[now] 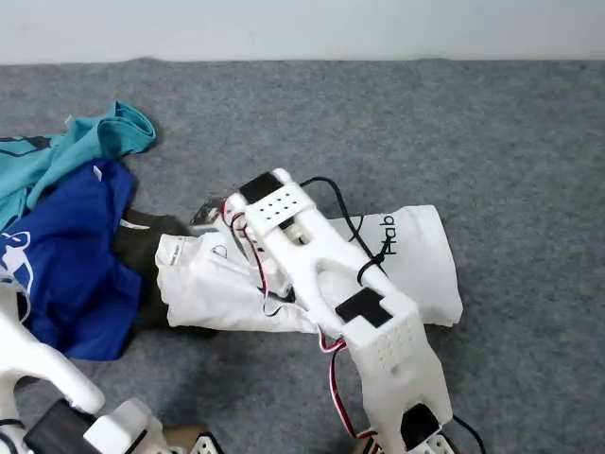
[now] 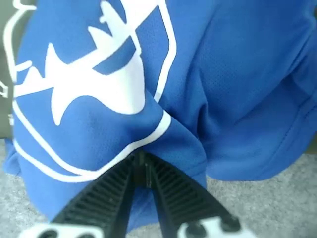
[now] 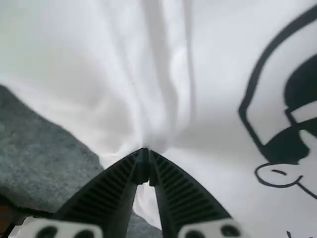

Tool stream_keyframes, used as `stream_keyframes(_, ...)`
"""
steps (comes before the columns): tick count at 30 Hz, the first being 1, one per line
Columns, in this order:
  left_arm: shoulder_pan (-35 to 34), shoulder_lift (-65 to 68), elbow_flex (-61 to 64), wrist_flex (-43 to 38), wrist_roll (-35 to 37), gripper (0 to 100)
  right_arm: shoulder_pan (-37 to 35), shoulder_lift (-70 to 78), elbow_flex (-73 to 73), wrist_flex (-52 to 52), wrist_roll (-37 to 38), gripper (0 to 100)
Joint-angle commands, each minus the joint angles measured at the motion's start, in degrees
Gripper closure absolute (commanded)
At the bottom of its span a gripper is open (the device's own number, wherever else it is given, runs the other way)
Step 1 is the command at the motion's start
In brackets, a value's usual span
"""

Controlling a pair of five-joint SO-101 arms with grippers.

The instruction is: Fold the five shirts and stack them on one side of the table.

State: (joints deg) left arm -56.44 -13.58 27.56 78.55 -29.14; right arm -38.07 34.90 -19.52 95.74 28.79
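Arm (image 1: 321, 265) covers much of white shirt (image 1: 421, 260), pinched by right end effector (image 3: 143, 158); left end effector (image 2: 143, 163) hovers over blue shirt (image 2: 237, 74)

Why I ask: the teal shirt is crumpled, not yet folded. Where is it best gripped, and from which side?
Probably the raised, bunched end of the teal shirt, which juts onto bare table. Come down from that open side, away from the blue shirt that seems to lie over its nearer edge; the fold there stands up enough to pinch.

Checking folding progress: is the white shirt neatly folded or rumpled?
Rumpled: the white shirt lies bunched and creased, pinched in the right gripper.
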Motion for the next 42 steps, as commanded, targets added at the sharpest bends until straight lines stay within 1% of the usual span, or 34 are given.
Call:
stream_keyframes(1, 1.5, -2.7, -7.4, 6.2, -0.1, 99, 1.8, -2.1, -2.8, 0.5, -0.1, 99.0)
stream_keyframes(8, 5.4, -2.8, -22.8, 18.8, 0.1, 99, 2.1, -10.9, -7.2, 5.6, -0.4, 99.0)
stream_keyframes(11, 5.7, -3.7, -28.4, 21.9, 1.7, 99, 4.6, -13.9, -7.2, 6.7, -0.9, 99.0)
stream_keyframes(13, 5.6, -6.7, -29.3, 21.9, 1.8, 99, 8.0, -15.6, -7.2, 6.8, -3.7, 99.0)
stream_keyframes(15, 5.6, -10.7, -29.0, 22.0, 1.8, 99, 12.3, -16.7, -7.1, 6.9, -5.4, 99.0)
stream_keyframes(18, 5.6, -17.5, -25.7, 22.0, 1.3, 99, 19.2, -17.7, -5.8, 7.1, -5.5, 99.0)
stream_keyframes(21, 5.6, -23.2, -20.2, 22.0, -1.9, 99, 25.6, -18.1, -3.0, 7.1, -5.6, 99.0)
stream_keyframes(24, 5.6, -27.6, -15.0, 21.9, -3.8, 99, 30.5, -17.7, -1.1, 7.0, -5.8, 98.5)
stream_keyframes(27, 5.7, -30.2, -12.0, 21.9, -5.3, 99, 34.3, -17.5, -0.1, 6.7, -7.7, 92.0)
stream_keyframes(30, 5.7, -30.5, -10.7, 21.9, -6.6, 99, 36.5, -17.5, 0.3, 5.8, -10.8, 81.8)
stream_keyframes(33, 5.7, -30.5, -10.8, 21.9, -6.6, 99, 37.1, -17.0, 2.7, 1.9, -15.4, 75.4)
stream_keyframes(37, 5.7, -30.5, -10.6, 21.9, -9.1, 99, 37.3, -13.1, 4.2, -2.3, -19.7, 74.3)
stream_keyframes(42, 5.7, -30.5, -10.6, 21.9, -9.3, 99, 37.4, -7.3, 4.0, -4.4, -20.4, 74.3)
